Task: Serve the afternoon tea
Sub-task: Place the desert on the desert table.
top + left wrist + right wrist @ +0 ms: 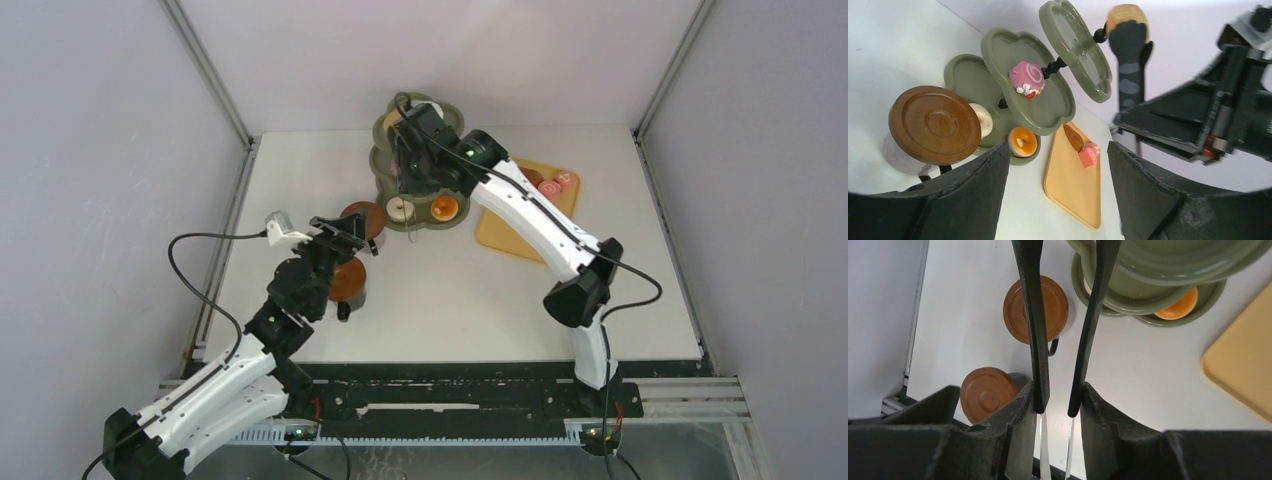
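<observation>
Brown bun is pinched in black tongs, gripped by the right hand, just above the stand. If released off-centre, it could be dropped onto the surface. The left hand is seen wide and empty.

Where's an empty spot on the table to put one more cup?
Biggest bare patch: the middle of the table, between the two arms, in front of the tray. More room left of the stand and right of the tray. Crowded near the stand: cups, left gripper and tongs bunch up.
</observation>
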You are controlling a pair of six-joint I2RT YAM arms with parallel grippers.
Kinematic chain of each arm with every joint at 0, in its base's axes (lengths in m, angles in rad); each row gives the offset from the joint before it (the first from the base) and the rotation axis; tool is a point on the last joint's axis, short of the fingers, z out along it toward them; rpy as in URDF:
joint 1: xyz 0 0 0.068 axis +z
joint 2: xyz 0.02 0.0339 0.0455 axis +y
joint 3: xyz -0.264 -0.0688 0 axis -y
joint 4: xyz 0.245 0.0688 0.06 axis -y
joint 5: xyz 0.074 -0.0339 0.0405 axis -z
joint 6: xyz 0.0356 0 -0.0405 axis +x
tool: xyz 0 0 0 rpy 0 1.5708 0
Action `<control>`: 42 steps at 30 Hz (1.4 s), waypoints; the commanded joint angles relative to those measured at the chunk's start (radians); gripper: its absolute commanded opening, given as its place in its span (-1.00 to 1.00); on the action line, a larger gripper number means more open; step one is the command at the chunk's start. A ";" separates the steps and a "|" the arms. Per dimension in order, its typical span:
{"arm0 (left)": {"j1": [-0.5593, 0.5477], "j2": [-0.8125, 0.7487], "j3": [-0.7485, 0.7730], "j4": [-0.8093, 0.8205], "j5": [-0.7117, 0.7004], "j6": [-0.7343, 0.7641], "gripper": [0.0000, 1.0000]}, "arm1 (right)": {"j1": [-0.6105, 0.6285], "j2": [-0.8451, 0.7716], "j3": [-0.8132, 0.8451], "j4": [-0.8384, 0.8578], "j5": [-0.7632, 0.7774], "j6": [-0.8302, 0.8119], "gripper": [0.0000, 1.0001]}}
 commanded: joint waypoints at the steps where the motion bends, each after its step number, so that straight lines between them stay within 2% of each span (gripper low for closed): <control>1: 0.003 -0.033 -0.033 0.001 -0.012 0.028 0.53 | -0.006 0.082 0.175 -0.046 -0.015 -0.021 -0.36; 21: -0.001 -0.122 -0.136 0.021 0.054 -0.024 0.52 | -0.079 0.216 0.270 0.066 -0.092 -0.009 -0.36; 42: -0.006 -0.108 -0.150 0.057 0.077 -0.026 0.52 | -0.133 0.255 0.296 0.105 -0.132 0.002 -0.04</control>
